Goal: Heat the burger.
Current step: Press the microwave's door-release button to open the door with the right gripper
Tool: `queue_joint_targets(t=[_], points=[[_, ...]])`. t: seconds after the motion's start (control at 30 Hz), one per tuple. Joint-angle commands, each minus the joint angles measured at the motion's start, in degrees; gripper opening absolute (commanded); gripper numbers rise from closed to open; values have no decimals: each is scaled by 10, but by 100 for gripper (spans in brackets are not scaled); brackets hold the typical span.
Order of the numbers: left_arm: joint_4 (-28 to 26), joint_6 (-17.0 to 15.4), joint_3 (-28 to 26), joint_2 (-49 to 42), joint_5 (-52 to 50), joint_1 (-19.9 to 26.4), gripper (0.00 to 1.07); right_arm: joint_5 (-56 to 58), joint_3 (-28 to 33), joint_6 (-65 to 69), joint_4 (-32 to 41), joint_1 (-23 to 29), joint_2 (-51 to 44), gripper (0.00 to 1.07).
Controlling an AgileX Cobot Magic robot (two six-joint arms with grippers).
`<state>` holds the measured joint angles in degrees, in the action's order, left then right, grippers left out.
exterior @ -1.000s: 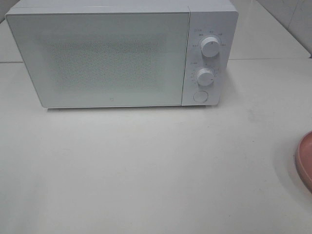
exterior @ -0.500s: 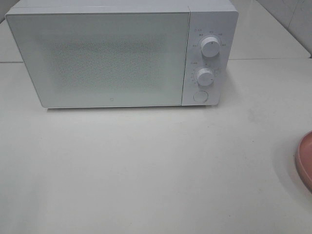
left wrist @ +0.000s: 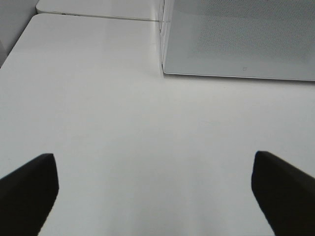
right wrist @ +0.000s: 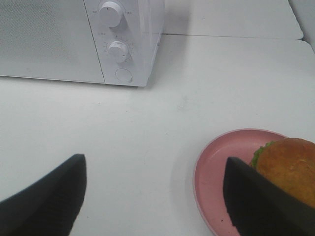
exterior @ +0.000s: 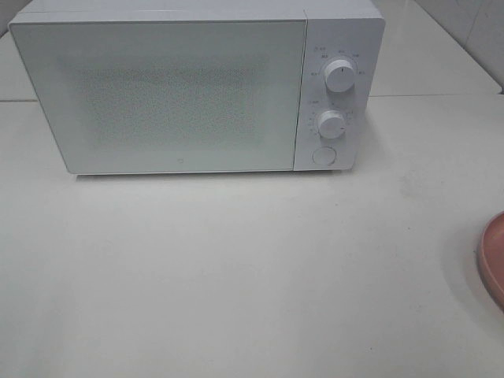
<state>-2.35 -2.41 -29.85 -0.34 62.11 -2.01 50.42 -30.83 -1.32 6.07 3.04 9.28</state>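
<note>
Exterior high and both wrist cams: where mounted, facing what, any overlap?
Exterior high: high off the arms, looking down on the table and closed microwave, pink plate rim at right edge; no robot parts.
Left wrist: on the left arm, looking over the table at the microwave's door corner; open left gripper frames it.
Right wrist: on the right arm, facing the microwave's knobs and the plate holding the burger; open right gripper shows.
Shared: all see the microwave; exterior and right wrist share the plate; burger only in right wrist.

burger w/ golden bun, on pink plate
</note>
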Motion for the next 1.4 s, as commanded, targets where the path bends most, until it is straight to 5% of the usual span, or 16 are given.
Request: queue_joint_targets(t=[0.03, 1.17, 1.4], points=[[-5, 1, 2, -12, -9, -3, 100, -25, -1, -4, -4, -2, 17, 76], [-5, 1, 2, -12, -9, -3, 100, -300, 3, -6, -2, -2, 302, 76], [-5, 1, 2, -12, -9, -3, 100, -490, 79, -5, -20, -2, 357, 76]])
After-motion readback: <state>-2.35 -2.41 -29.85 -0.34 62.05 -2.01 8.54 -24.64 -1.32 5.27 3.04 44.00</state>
